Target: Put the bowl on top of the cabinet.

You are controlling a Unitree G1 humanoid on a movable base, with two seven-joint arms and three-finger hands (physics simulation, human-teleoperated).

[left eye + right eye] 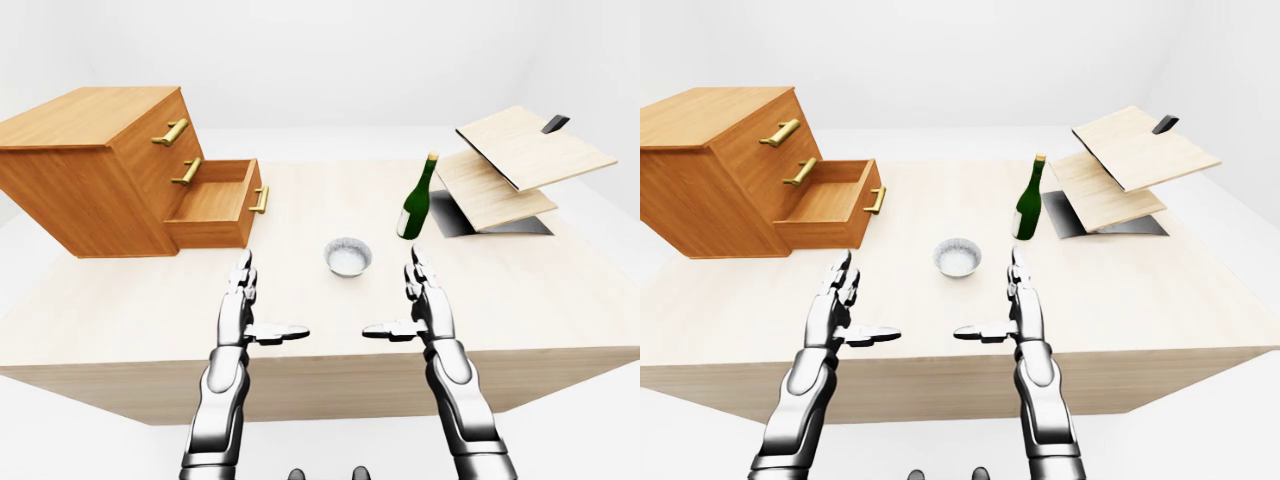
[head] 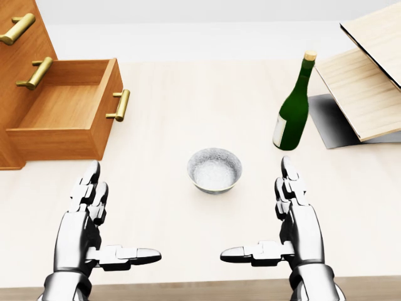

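Here, in head view, bowl (image 2: 214, 170) lies up-left of right robot hand (image 2: 301, 227).

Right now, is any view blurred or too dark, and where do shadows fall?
Head view: sharp and evenly lit, the bowl casting hardly any shadow on the table. Left-eye view: a dark grey patch, probably shadow, under the tilted boards. Right-eye view: sharp too, the white surroundings nearly featureless.

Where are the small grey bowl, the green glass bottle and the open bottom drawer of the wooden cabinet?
Small grey bowl (image 2: 214, 170): head view, its inside bottom.
Green glass bottle (image 2: 293, 116): head view, its lower body.
Open bottom drawer of the wooden cabinet (image 2: 56, 108): head view, its bare floor.
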